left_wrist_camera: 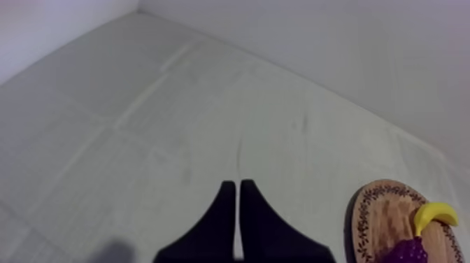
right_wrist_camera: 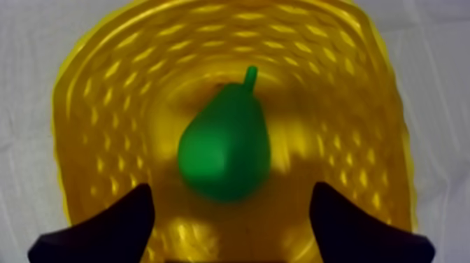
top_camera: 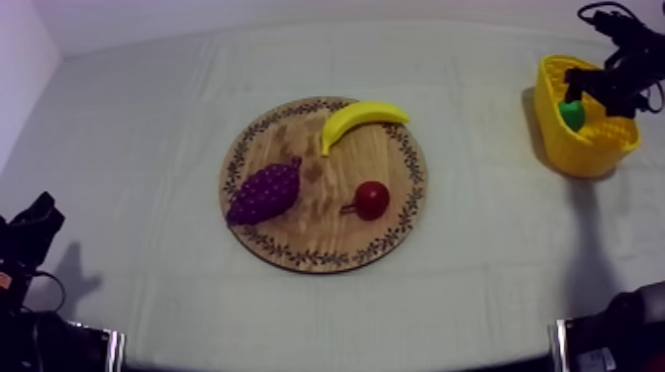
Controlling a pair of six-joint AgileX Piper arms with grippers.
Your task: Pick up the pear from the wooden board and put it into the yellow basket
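The green pear [right_wrist_camera: 225, 150] lies inside the yellow basket [right_wrist_camera: 105, 105], stem pointing away from my fingers. My right gripper [right_wrist_camera: 229, 210] hovers just above it, open, its two black fingers [right_wrist_camera: 133, 210] spread wide to either side and not touching the fruit. From above, the pear [top_camera: 571, 112] shows green in the basket [top_camera: 584, 148] at the far right, with my right gripper [top_camera: 597, 91] over the rim. The round wooden board [top_camera: 307, 237] sits mid-table. My left gripper [left_wrist_camera: 234, 203] is shut on nothing, fingers together in a wedge, and rests low at the left [top_camera: 35, 223].
On the board lie a banana [top_camera: 361, 119] at the back, a bunch of grapes [top_camera: 265, 193] on the left and a small red fruit [top_camera: 372, 199] on the right. From my left wrist, the board's edge [left_wrist_camera: 364, 210], banana [left_wrist_camera: 433, 215] and grapes [left_wrist_camera: 412, 250] show beyond the fingers.
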